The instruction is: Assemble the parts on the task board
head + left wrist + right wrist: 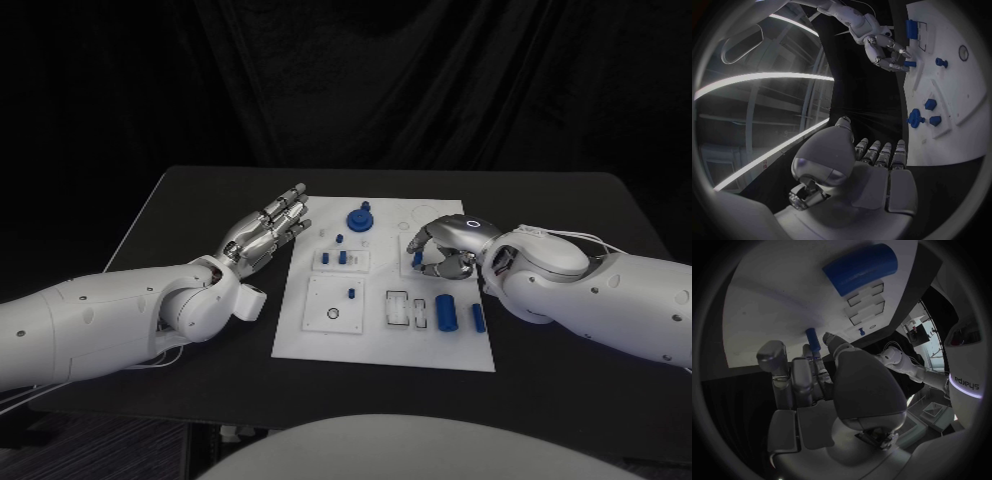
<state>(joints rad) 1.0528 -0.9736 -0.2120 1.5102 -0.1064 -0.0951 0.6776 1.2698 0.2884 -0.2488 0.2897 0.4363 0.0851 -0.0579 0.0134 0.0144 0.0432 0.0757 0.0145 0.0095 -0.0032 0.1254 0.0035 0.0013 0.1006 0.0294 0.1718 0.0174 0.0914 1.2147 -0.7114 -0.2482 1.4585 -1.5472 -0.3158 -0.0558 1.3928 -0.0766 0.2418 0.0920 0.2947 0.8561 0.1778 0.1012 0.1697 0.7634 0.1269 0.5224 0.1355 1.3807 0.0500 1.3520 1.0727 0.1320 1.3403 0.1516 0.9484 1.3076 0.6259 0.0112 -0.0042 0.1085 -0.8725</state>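
The white task board (325, 335) lies mid-table. On it stand a blue knob (361, 217) at the far edge, small blue pegs (335, 258) left of centre, and a blue cylinder (447, 312) with a smaller blue piece (477, 317) at the near right. My left hand (267, 232) hovers by the board's left edge with its fingers straight and apart, holding nothing. My right hand (444, 250) curls over the board's right side and has its part-open fingers around a thin blue peg (812, 340) on the board (773, 295), not yet gripping it. The left wrist view shows that peg (909, 63) too.
The black table (188, 200) has free room left and right of the board, and its edges lie close beyond both arms. Empty rectangular slots (397, 307) sit on the board's near half beside a round hole (333, 313).
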